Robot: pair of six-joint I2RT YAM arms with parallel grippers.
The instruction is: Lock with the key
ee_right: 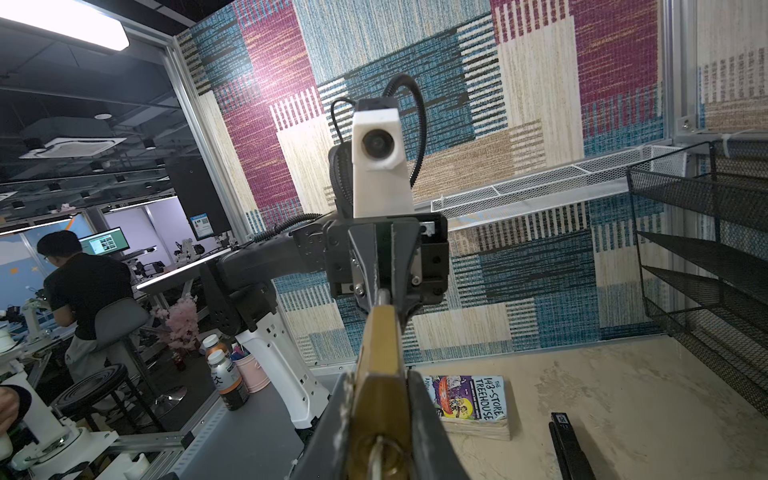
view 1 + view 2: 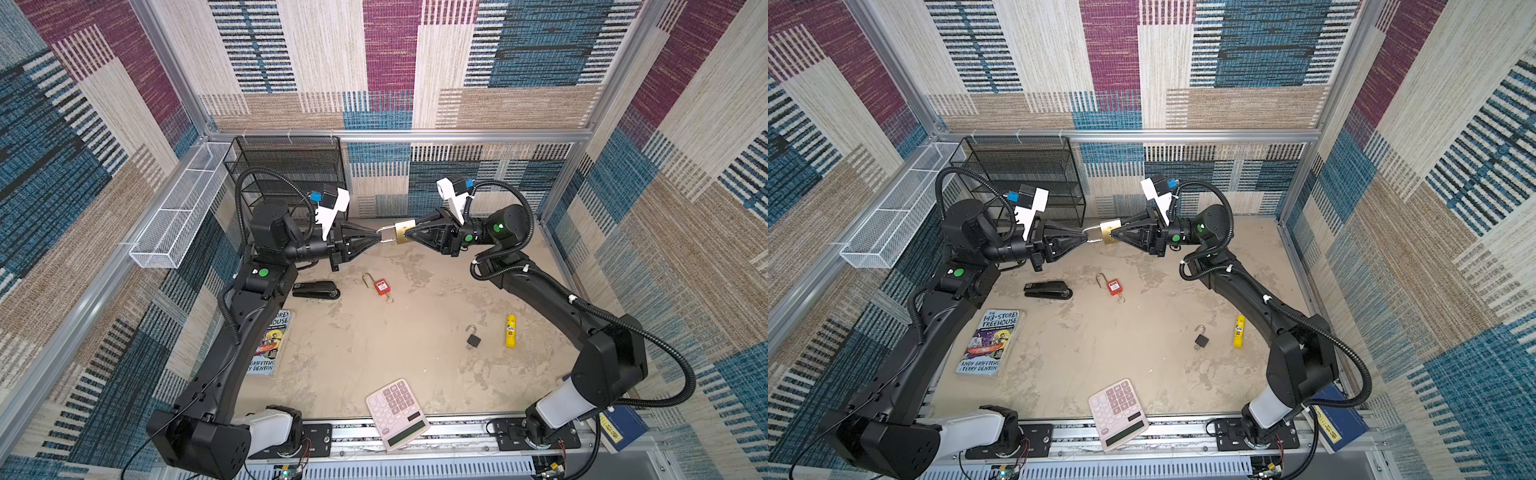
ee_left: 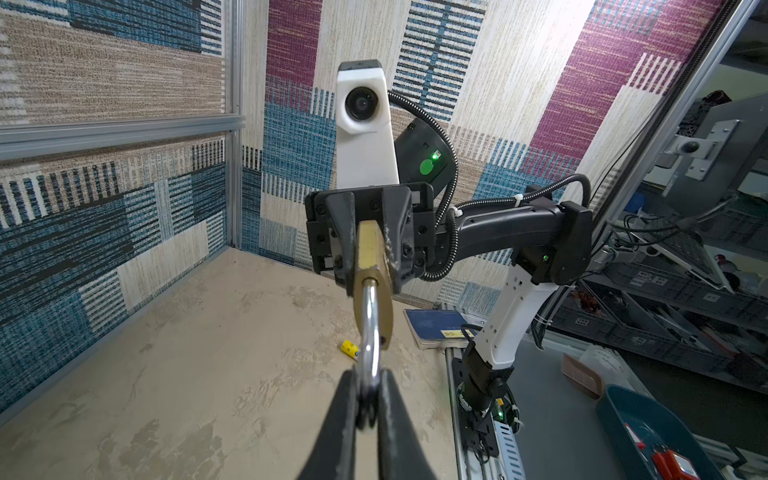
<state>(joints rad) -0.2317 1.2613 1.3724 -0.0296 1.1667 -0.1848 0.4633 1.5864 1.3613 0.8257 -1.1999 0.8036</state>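
In both top views the brass padlock [image 2: 404,231] hangs in the air above and beyond the stapler [image 2: 316,289], its long axis level from arm to arm. The left gripper [image 2: 380,240] is clenched on the shackle [image 2: 387,235], and the right gripper [image 2: 407,233] grasps the body.

In the left wrist view the shackle [image 3: 371,332] points straight away towards the body, so pressing along that line should close it.

In the right wrist view the body [image 1: 380,353] sits clamped. A silvery bit at its near end may be the key.
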